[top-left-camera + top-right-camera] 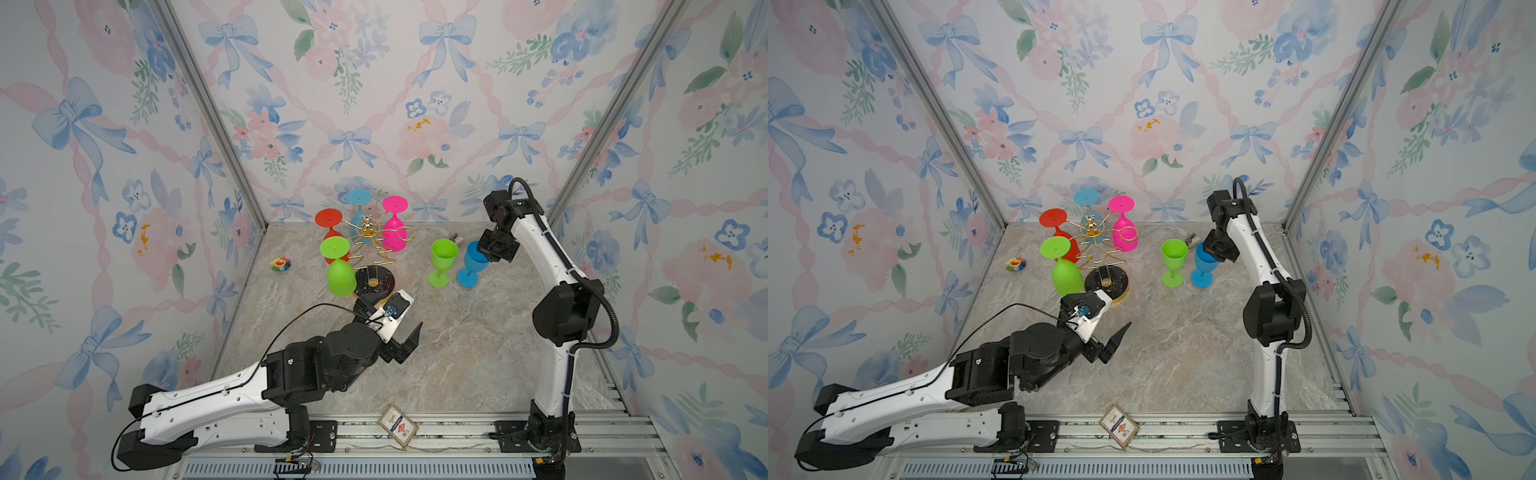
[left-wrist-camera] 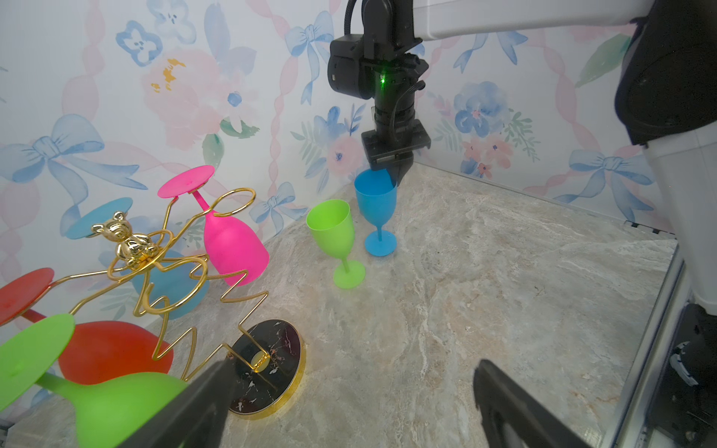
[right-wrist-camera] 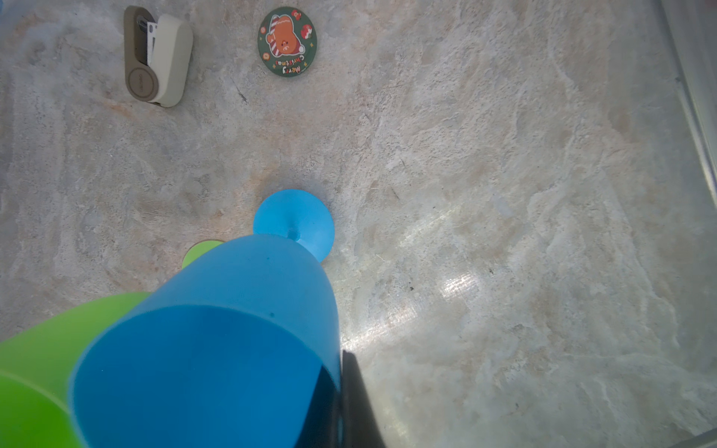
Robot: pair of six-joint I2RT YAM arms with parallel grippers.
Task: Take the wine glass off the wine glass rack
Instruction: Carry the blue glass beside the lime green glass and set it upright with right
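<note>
card packet [image 1: 397, 425]: lies on the metal rail at the front edge, between the two arm bases.
left tool [image 2: 351, 372]: jaws spread wide with nothing between them, high over the bench [image 1: 457, 353] just in front of the rack's base. One finger [image 2: 209, 391] sits close by the nearest hanging bowl; I cannot tell whether it touches.
wine glass rack [image 1: 376, 279]: upright on the bench, left of middle, with a little gold bear on top.
glasses on the rack: four hang bowl-down by their feet. The hanging green glass [image 1: 340, 278] is nearest, the red glass [image 1: 328, 219] is on the left, the pink glass [image 1: 394, 235] is on the right and the hanging blue glass [image 1: 359, 198] is at the back.
small toy [image 1: 280, 264]: colourful, alone near the left wall.
upright green glass [image 1: 444, 254]: stands on the bench to the right of the rack, apart from it.
blue wine glass [image 1: 471, 266]: off the rack, upright just beside the upright green glass, its foot apparently down on the bench.
right tool [image 2: 395, 174]: comes down from above and is pinched closed on the rim of the blue wine glass, one finger inside the bowl and one outside.
far bench: a beige stapler-like gadget [image 3: 157, 58] and a round Christmas badge [image 3: 287, 40] lie flat beyond the blue wine glass.
</note>
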